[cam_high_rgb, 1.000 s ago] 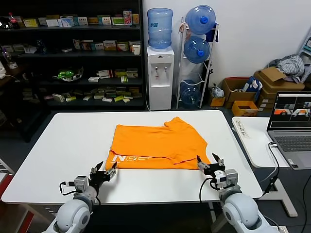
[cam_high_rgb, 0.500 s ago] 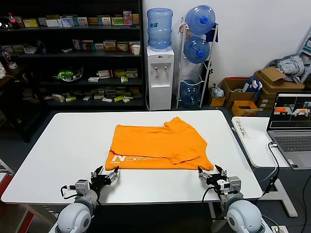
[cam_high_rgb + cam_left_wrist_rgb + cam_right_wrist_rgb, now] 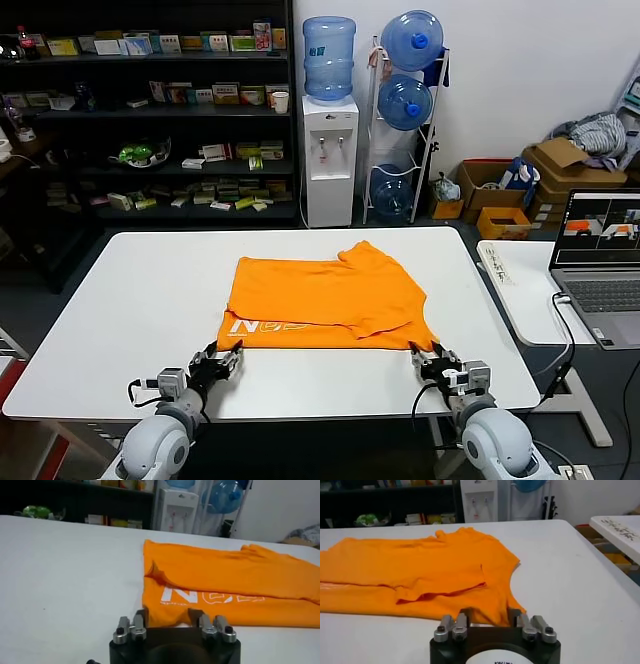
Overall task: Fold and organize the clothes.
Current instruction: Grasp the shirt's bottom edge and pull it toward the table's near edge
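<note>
The orange T-shirt (image 3: 325, 302) lies half-folded on the white table (image 3: 120, 310). The left gripper (image 3: 222, 357) and right gripper (image 3: 430, 358) each straddle a near corner, probably to pinch it; whether the fingers grip the cloth, I cannot tell.

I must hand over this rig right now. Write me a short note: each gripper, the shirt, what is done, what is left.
Left gripper: at the near left corner of the orange T-shirt, fingers around the hem.
Right gripper: at the near right corner, fingers around the hem.
T-shirt: flat on the white table, partly folded, lettering along the near edge.
Done: first fold.
Left: finish the grip, further folds, tidy away.
</note>
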Controlling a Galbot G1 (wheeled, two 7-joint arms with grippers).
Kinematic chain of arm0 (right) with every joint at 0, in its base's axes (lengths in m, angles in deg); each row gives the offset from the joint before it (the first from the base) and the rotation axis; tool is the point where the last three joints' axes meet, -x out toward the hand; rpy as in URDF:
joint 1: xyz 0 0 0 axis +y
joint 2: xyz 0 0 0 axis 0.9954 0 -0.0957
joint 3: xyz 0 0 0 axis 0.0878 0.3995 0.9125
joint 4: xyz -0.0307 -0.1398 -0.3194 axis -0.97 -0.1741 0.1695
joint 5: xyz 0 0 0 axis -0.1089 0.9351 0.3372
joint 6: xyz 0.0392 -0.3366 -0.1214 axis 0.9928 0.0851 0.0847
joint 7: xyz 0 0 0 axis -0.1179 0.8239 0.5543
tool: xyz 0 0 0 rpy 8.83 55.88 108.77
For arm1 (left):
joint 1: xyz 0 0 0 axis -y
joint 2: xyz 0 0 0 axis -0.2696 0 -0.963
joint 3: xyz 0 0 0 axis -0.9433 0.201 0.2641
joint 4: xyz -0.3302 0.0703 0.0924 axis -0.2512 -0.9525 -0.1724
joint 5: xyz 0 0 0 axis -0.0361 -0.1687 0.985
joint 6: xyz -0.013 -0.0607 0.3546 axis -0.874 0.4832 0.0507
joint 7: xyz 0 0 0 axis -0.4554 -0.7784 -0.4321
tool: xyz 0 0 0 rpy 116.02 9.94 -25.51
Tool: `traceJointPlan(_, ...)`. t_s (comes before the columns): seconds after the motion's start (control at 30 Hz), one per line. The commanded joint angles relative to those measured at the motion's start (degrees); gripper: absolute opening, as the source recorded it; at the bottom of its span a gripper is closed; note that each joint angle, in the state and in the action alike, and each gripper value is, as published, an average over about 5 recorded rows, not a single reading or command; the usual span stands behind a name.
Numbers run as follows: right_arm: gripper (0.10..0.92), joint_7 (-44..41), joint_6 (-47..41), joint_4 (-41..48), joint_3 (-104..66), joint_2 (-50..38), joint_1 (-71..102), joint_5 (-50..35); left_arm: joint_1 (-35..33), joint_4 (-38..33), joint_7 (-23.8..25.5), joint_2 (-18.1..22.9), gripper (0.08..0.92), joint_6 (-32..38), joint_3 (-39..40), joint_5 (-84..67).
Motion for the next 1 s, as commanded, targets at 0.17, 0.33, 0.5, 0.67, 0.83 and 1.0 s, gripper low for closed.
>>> traceJointPlan(0.17, 0.325, 0.6, 0.2, 0.1, 0.1, -0.4, -0.1, -0.4, 0.5, -1.0, -1.6, -3.1, 0.422, -1.6, 0.5, -3.2)
traceJointPlan(0.33, 0.186, 1.4, 0.1, -0.7, 0.0, -1.0, 0.5, -0.8, 0.3, -1.7, -2.3, -4.8, 0.275, -2.1, 0.6, -4.5)
traceJointPlan(0.5, 0.125, 2.4, -0.2, -2.9, -0.4, -2.3, 1.8, -2.4, -0.4, -3.1, -3.6, -6.5, 0.139, -2.6, 0.5, -6.8)
traceJointPlan(0.67, 0.125, 4.2, -1.1, -8.7, -1.9, -5.4, 6.1, -5.7, -2.6, -7.7, -5.9, -10.4, 0.091, -3.9, -0.5, -11.7)
traceJointPlan(0.83, 0.125, 6.5, -2.4, -16.1, -4.4, -8.7, 13.5, -8.4, -7.5, -14.0, -9.6, -15.9, 0.091, -5.6, -2.5, -18.3)
traceJointPlan(1.0, 0.125, 8.8, -4.4, -20.7, -6.9, -8.9, 21.0, -8.7, -15.7, -20.3, -13.5, -18.2, 0.091, -6.5, -3.4, -20.7)
